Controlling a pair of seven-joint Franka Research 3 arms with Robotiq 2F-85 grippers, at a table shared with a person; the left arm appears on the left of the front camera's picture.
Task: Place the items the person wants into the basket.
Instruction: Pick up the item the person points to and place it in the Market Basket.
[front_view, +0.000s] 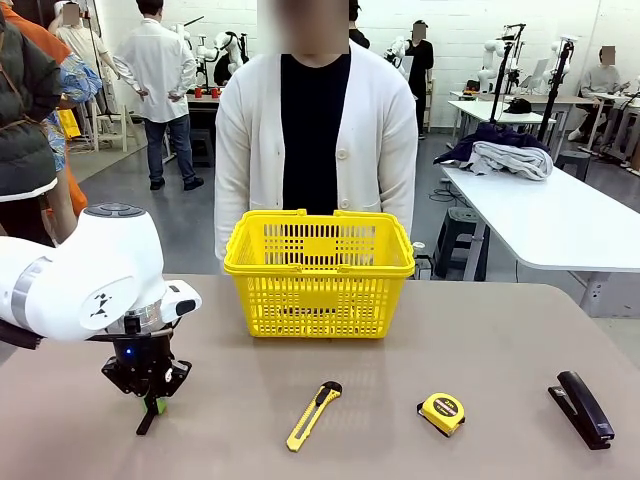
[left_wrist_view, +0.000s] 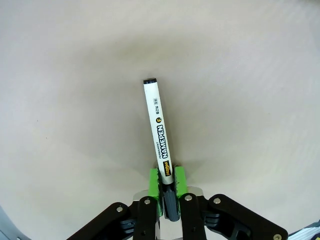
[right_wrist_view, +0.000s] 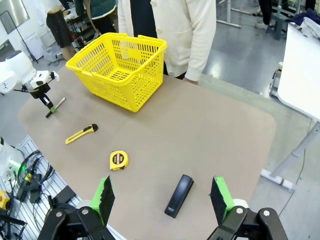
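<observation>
Above the tan table (front_view: 400, 380), the left tool (left_wrist_view: 166, 180) clamps the marker (left_wrist_view: 156, 120) near its middle.

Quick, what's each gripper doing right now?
Left gripper: jaws closed on the white-and-black marker, above the table.
Right gripper: jaws open, holding nothing.
</observation>
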